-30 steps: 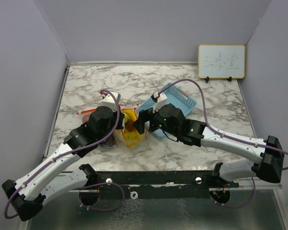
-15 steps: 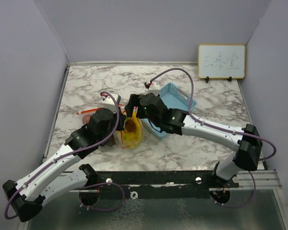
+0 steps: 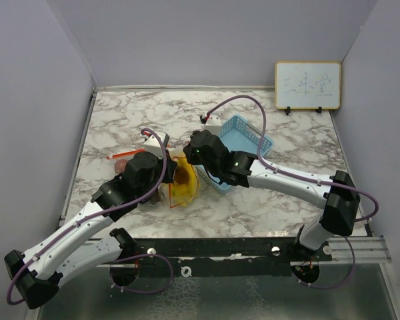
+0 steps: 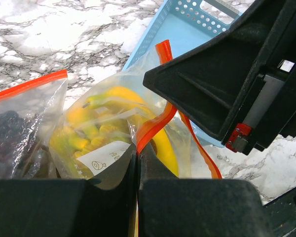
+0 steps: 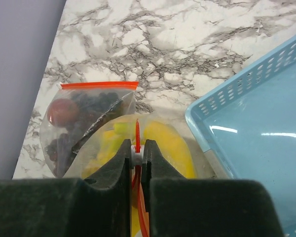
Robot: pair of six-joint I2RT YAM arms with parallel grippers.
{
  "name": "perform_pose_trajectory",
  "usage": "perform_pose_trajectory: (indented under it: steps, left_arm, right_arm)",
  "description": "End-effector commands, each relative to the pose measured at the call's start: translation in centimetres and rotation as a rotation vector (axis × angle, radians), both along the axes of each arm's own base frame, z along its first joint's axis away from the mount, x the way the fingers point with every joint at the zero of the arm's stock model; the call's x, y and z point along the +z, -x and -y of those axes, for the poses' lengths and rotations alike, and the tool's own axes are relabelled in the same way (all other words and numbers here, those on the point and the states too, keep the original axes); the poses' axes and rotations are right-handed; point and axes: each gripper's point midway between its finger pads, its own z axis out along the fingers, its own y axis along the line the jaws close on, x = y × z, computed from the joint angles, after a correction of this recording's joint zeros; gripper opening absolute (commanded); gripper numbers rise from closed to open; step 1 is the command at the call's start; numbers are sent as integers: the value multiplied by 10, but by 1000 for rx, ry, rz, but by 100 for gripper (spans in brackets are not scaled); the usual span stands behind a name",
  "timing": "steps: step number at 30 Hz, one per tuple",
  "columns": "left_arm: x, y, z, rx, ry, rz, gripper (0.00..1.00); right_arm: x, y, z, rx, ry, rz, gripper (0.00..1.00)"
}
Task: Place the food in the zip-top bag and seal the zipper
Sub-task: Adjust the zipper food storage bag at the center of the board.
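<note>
**Both grippers clamped on the bag's zipper strip; food inside the bag.**

The left gripper (image 4: 138, 157) has its jaws together on the orange zipper strip (image 4: 157, 117). The right gripper (image 5: 136, 147) pinches the same strip between jaws that are almost closed. The zip-top bag (image 3: 182, 190) lies on the marble table (image 3: 120, 113), just beside the blue mesh basket (image 3: 245, 139) at the basket's 8 o'clock. Inside the bag, the yellow bananas (image 5: 168, 143) sit directly under the pinched strip. The dark grape cluster (image 5: 91, 106) and the small round red fruit (image 5: 59, 112) lie at 8 o'clock from the right gripper. A whiteboard (image 3: 307, 85) stands at the table's 1 o'clock edge.
</note>
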Motion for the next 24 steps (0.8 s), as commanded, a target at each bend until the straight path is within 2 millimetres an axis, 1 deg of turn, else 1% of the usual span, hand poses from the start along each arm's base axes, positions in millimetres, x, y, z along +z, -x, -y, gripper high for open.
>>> perform_pose_trajectory:
  steps: [1, 3, 4, 6, 7, 8, 9, 10, 12, 14, 15, 17, 20, 22, 24]
  left_arm:
    - [17, 3, 5, -28, 47, 38, 0]
    - [26, 5, 3, -42, 44, 54, 1]
    - [33, 7, 1, -49, 42, 65, 16]
    - [53, 14, -4, -66, 43, 97, 42]
    - [63, 18, -7, -83, 42, 118, 60]
    - [76, 23, -10, -104, 49, 149, 80]
    - [87, 30, -14, -128, 54, 182, 96]
    - [100, 37, -17, -154, 61, 221, 99]
    - [123, 52, -27, -198, 72, 305, 99]
    - [144, 68, -38, -234, 87, 401, 99]
    - [151, 74, -42, -250, 92, 442, 99]
    - [156, 91, -40, -346, 86, 529, 99]
    - [155, 116, -26, -528, 75, 642, 98]
    - [152, 125, -17, -608, 81, 694, 99]
    - [149, 127, -10, -651, 77, 718, 99]
  right_arm:
    - [24, 0, -1, 33, -25, 70, 2]
    - [39, 2, 0, 63, -45, 114, 2]
    - [47, 3, 1, 73, -49, 140, 2]
    - [66, 9, -1, 135, -51, 183, 2]
    - [75, 11, -1, 164, -43, 207, 2]
    - [85, 14, -3, 202, -39, 230, 2]
    - [96, 18, -3, 238, -38, 251, 2]
    - [106, 23, -5, 276, -34, 270, 2]
    - [120, 35, -10, 376, -30, 296, 2]
    - [132, 50, -13, 484, -33, 322, 2]
    - [138, 56, -14, 531, -34, 336, 2]
    - [150, 74, -14, 646, -26, 379, 2]
    - [162, 99, -10, 801, -13, 449, 2]
    - [164, 113, -5, 881, 0, 487, 2]
    - [165, 130, -1, 968, -4, 523, 2]
